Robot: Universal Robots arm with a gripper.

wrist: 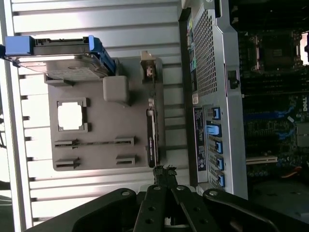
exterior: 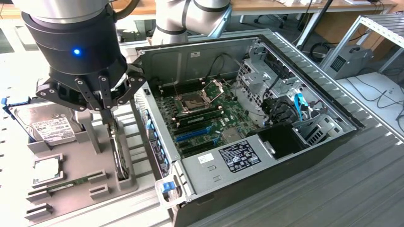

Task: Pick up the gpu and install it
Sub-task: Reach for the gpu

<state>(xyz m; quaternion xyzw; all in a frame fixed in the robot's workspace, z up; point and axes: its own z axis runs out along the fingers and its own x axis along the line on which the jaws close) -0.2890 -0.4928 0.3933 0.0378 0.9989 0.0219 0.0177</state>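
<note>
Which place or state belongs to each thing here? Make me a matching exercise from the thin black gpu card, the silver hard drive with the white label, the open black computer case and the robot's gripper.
Things:
1. thin black gpu card
2. silver hard drive with white label
3. open black computer case
4. gripper

Places or states:
A. side open, green motherboard exposed
B. shut, over the grey plastic holder
C. standing on edge in a slot of the holder
D. label up, at the holder's end on the exterior view's left

Pairs: 1-C, 2-D, 3-A, 4-B
</note>
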